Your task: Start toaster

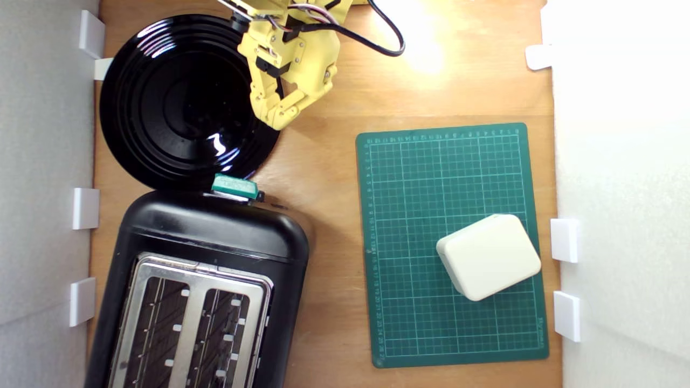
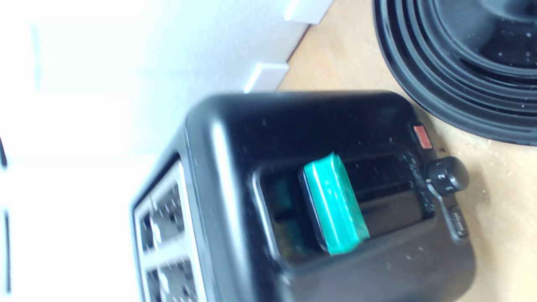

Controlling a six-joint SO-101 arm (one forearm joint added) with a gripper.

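The glossy black toaster (image 1: 215,237) lies at the lower part of the exterior view's left, its silver two-slot top plate (image 1: 197,318) facing the camera. Its teal lever tab (image 1: 234,187) sticks out of the end nearest the plate. My yellow gripper (image 1: 276,116) hovers over the plate's edge, well apart from the lever, fingertips together and holding nothing. The wrist view shows the toaster (image 2: 260,138) end-on with the teal lever (image 2: 335,203) in its slot, a numbered dial (image 2: 447,175) and a small red button (image 2: 422,137); no fingers appear there.
A round black ribbed plate (image 1: 178,102) touches the toaster's lever end. A green cutting mat (image 1: 409,242) carries a cream box (image 1: 488,256) on the exterior view's right. White blocks (image 1: 86,207) line the wooden table's edges. A black cable (image 1: 377,37) loops behind the arm.
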